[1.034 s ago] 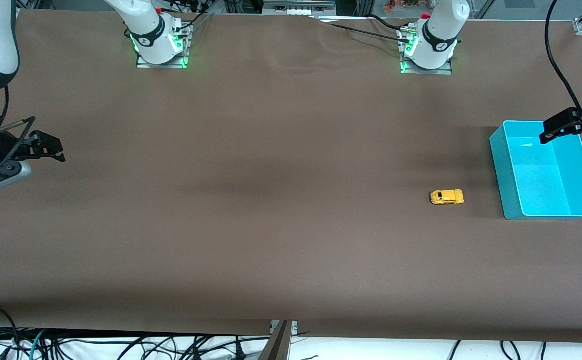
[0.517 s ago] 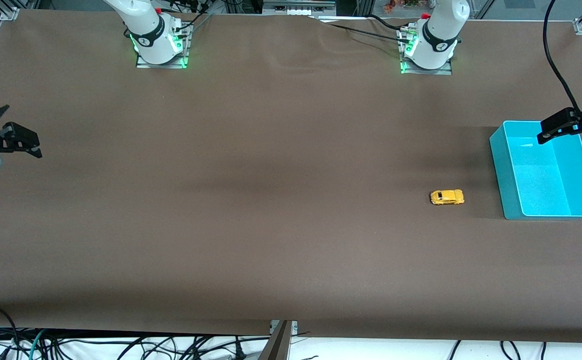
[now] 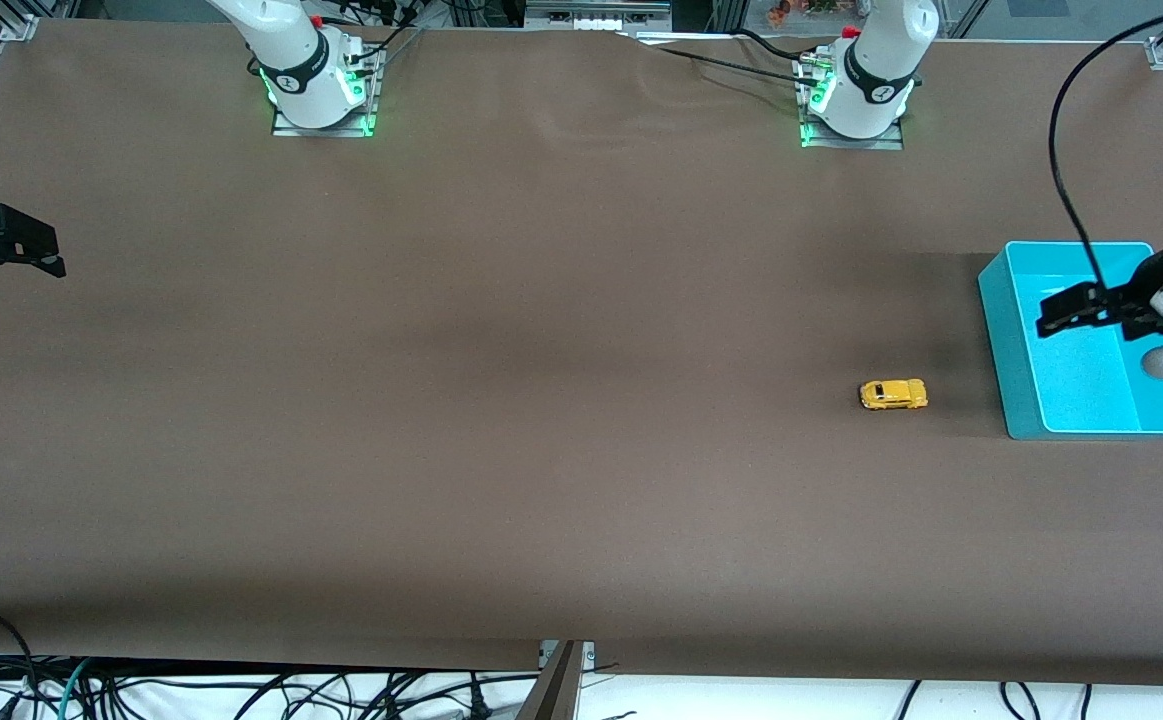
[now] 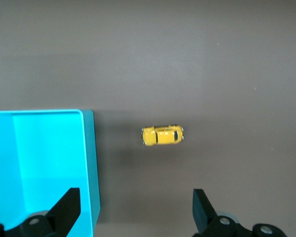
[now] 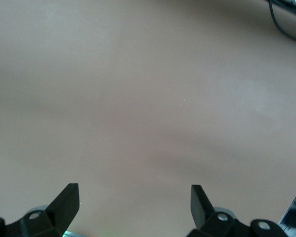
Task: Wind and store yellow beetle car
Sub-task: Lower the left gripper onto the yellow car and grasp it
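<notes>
1. Front view: I see the yellow beetle car (image 3: 893, 394) on the table (image 3: 501, 400), just beside the turquoise bin (image 3: 1009, 340) toward the right arm's end, untouched. My left gripper (image 3: 1053, 316) hangs over the bin; my right gripper (image 3: 41, 256) waits at its own table end.
2. Left wrist view: fingers (image 4: 69, 205) spread wide, empty.
3. Right wrist view: fingers (image 5: 69, 197) wide apart, empty. I judge winding and storing both remain.
</notes>
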`<state>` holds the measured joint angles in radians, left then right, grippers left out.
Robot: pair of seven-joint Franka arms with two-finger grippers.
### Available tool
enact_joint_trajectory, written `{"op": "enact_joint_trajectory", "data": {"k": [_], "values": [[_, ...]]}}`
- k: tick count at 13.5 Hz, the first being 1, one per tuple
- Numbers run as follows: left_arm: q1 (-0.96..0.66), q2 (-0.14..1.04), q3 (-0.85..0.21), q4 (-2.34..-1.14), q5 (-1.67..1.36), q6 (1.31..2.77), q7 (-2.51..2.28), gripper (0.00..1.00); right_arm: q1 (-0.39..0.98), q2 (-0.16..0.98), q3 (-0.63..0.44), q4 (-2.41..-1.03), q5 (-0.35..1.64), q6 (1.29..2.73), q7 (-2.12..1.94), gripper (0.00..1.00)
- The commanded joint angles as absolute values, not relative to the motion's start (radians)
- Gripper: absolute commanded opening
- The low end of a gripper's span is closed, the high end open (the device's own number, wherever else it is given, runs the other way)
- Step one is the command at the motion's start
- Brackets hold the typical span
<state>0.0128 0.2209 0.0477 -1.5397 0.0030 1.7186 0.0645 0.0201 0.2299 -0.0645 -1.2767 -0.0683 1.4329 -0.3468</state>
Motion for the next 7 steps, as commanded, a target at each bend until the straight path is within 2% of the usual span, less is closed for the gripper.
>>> {"op": "enact_joint_trajectory", "data": {"k": [1, 4, 7], "values": [[0.012, 0.201, 0.049, -1.699, 0.0, 1.883, 0.083, 1.0, -0.002, 0.134, -0.048, -1.391, -0.067, 1.433, -0.278, 1.0], [0.014, 0.204, 0.049, -1.842, 0.0, 2.046, 0.083, 1.0, -0.002, 0.123, -0.048, -1.394, -0.067, 1.431, -0.243, 1.0], [0.012, 0.248, 0.051, -1.92, 0.002, 2.149, 0.083, 1.0, -0.002, 0.123, -0.046, -1.394, -0.064, 1.43, -0.132, 1.0]]}}
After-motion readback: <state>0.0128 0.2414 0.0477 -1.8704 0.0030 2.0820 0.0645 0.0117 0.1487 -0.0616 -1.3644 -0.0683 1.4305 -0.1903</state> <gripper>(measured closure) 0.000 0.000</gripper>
